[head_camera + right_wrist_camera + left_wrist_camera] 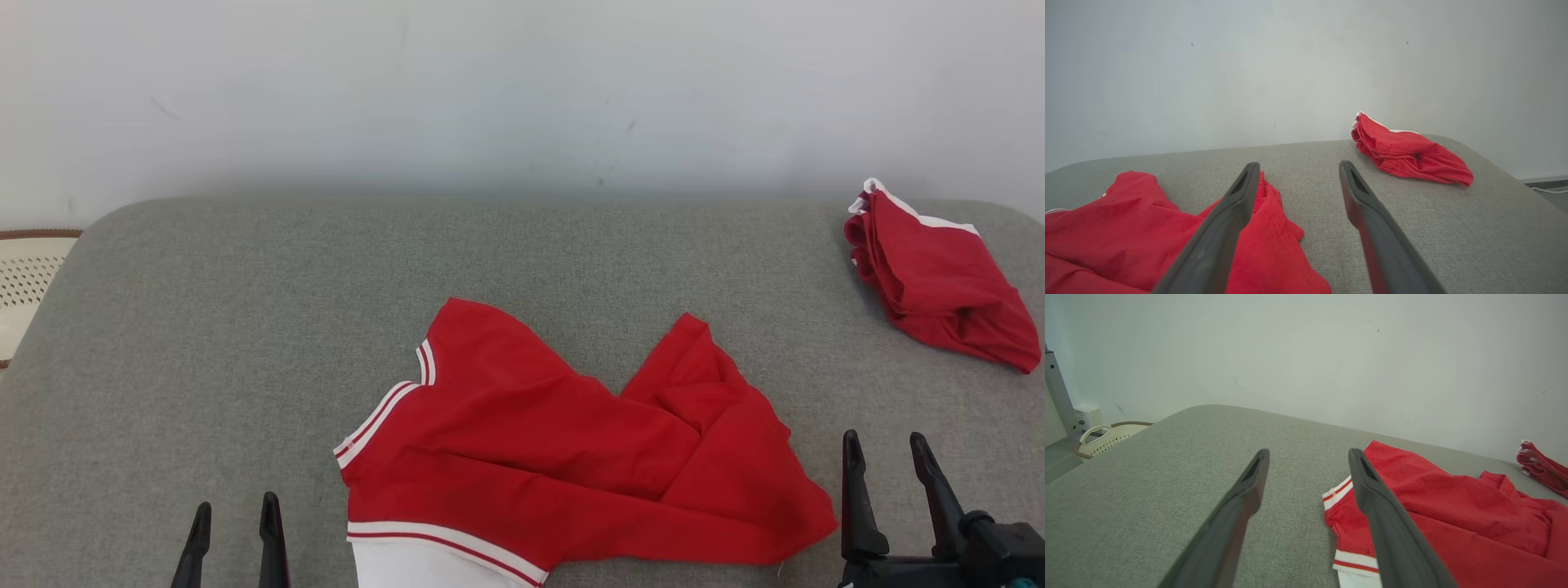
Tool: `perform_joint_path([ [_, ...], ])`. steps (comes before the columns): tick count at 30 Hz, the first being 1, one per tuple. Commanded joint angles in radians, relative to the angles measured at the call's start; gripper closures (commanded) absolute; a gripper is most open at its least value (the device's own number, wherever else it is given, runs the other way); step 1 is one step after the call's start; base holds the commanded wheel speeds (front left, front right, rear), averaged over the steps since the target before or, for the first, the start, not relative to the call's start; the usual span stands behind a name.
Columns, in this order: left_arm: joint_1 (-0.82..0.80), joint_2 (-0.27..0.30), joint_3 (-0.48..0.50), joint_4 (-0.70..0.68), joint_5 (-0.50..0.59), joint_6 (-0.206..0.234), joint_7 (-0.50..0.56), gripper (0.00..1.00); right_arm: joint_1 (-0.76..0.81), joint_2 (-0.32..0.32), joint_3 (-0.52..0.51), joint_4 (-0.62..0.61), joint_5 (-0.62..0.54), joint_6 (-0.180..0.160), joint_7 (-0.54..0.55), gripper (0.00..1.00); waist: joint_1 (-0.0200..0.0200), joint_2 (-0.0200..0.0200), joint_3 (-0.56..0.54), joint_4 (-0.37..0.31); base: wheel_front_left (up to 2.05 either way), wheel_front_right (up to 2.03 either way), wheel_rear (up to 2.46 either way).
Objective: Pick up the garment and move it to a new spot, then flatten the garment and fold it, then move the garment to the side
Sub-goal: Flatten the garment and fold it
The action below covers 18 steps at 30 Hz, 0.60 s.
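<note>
A crumpled red garment (563, 441) with white-and-red striped trim lies near the front edge of the grey padded table (245, 327); it also appears in the left wrist view (1453, 522) and the right wrist view (1126, 228). My left gripper (235, 510) stands open at the lower left, to the left of the garment and apart from it, nothing between its fingers (1249, 486). My right gripper (886, 445) is open at the lower right, just past the garment's right edge, holding nothing.
A second red garment (939, 278), folded into a bundle, rests at the table's far right (1408, 155). A cream perforated basket (24, 278) sits beyond the table's left end. A pale wall stands behind the table.
</note>
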Motion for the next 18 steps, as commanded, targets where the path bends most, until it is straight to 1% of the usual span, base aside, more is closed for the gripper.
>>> perform_joint_path([
  [1, 0.02, 0.0, 0.006, -0.008, 0.002, 0.002, -0.003, 0.0, -0.003, 0.007, -0.005, 0.021, -0.01, 0.0, -0.023, 0.0, 0.0, 0.0, -0.004, 0.001, 0.0, 0.0, 0.0],
  [7, 0.026, 0.0, 0.003, -0.028, 0.031, -0.004, -0.003, 0.0, -0.008, 0.015, -0.009, 0.08, -0.005, 0.0, -0.062, 0.0, 0.0, 0.0, -0.014, 0.002, 0.0, 0.0, 0.0],
  [9, 0.033, 0.005, -0.006, -0.02, 0.071, -0.014, -0.003, 0.0, -0.01, 0.015, -0.005, 0.093, -0.003, 0.0, -0.069, 0.0, 0.0, 0.0, -0.017, 0.001, 0.0, 0.0, 0.0],
  [12, 0.036, 0.005, -0.006, -0.013, 0.089, -0.023, -0.003, 0.0, -0.013, 0.015, -0.001, 0.113, -0.002, 0.0, -0.076, 0.0, 0.0, 0.0, -0.022, -0.003, 0.0, 0.0, 0.0],
  [18, 0.027, 0.003, 0.006, -0.001, 0.098, -0.035, -0.003, 0.0, -0.016, 0.016, 0.019, 0.143, -0.004, 0.0, -0.082, 0.0, 0.0, 0.0, -0.032, -0.014, 0.0, 0.0, 0.0],
])
